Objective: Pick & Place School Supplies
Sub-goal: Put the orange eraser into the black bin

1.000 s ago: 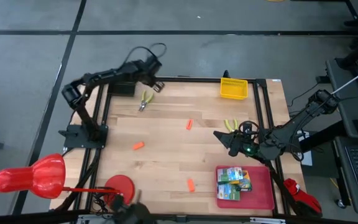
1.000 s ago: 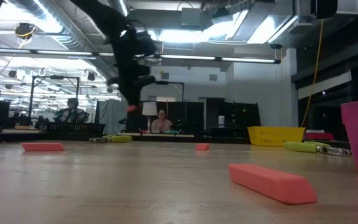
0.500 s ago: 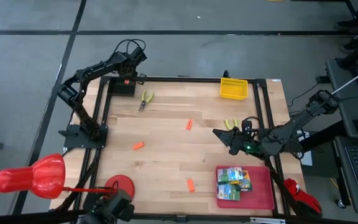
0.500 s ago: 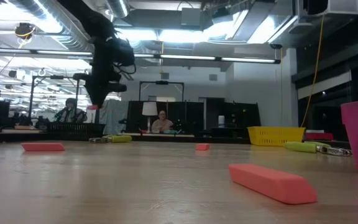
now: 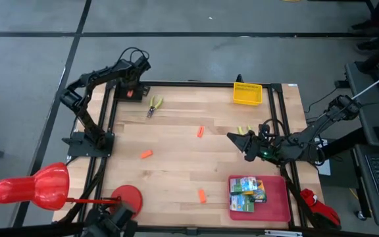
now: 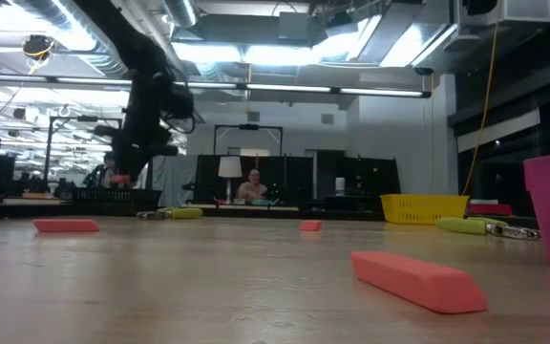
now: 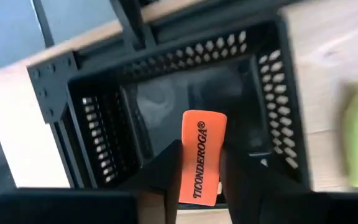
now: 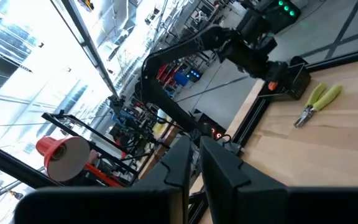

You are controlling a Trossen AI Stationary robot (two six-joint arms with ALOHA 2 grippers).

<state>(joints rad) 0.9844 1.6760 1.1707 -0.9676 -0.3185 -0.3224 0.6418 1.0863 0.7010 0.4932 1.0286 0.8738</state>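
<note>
- The left gripper (image 5: 129, 91) was at the upper left of the high view, over a black basket (image 7: 166, 99) at the bench's corner.
- Its fingers (image 7: 166, 171) were clamped on the long sides of an orange eraser (image 7: 202, 155), which hung right above the basket's open top.
- The eraser looked small, light and a bit rubbery, so I think a soft squeeze across its thin middle was enough. It should not slip much and would not break if dropped.
- Three more orange erasers (image 5: 201, 131) lay flat on the bench (image 5: 176, 158) in the middle of the high view, well apart from each other.
- They would be best pinched across the short way, from straight above.
- A yellow-handled tool (image 5: 154, 104) lay near the basket. It looked hard and thin, so the handles would be the best place to grab.
- The crayon boxes (image 5: 247, 193) sat in the red tray (image 5: 278, 204) at the lower right. They looked like light card that could squash.
- The right gripper (image 5: 245, 143) waited at the right of the high view, just beside another yellow-handled tool, with its fingers together on nothing.
</note>
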